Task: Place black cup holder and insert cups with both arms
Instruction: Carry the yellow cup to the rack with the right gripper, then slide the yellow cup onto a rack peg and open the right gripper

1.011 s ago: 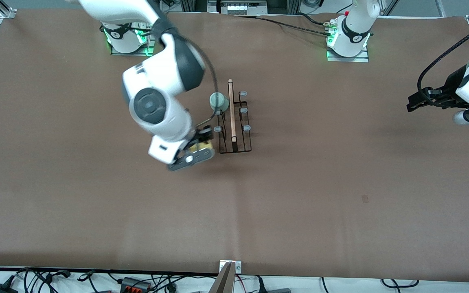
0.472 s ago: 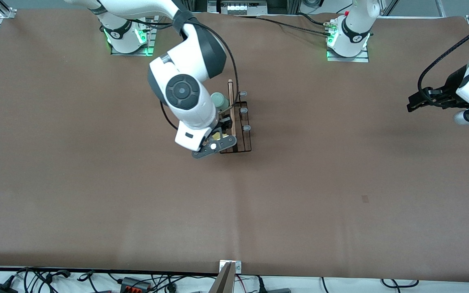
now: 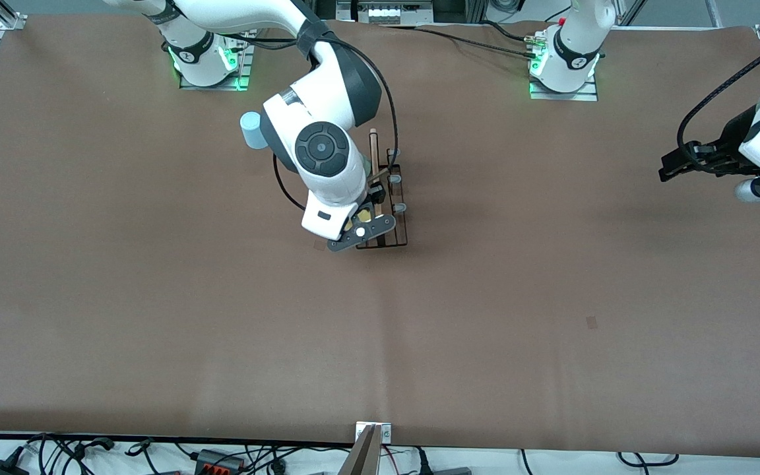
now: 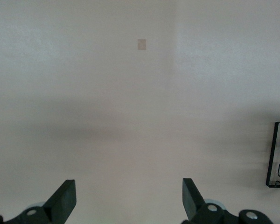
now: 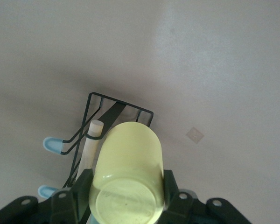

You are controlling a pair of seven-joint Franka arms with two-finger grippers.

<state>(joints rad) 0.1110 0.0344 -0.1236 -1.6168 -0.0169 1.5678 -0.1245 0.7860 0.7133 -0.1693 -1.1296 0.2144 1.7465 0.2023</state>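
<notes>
Right gripper (image 3: 363, 221): jaws clenched on the yellow cup (image 5: 129, 172), over the black cup holder (image 3: 394, 224) mid-desk (image 3: 551, 297). Left gripper (image 4: 129, 201): jaws released, waiting above the desk's left-arm end. No legible writing.

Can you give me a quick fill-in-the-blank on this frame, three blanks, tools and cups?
1. The right tool is shut on the small plastic cup coloured ______.
2. That cup hangs over the small black wire cup holder with a light ______ rod along its top.
3. The left tool waits over bare table at the left arm's end, its fingers ______.

Missing words: yellow; wooden; open
</notes>
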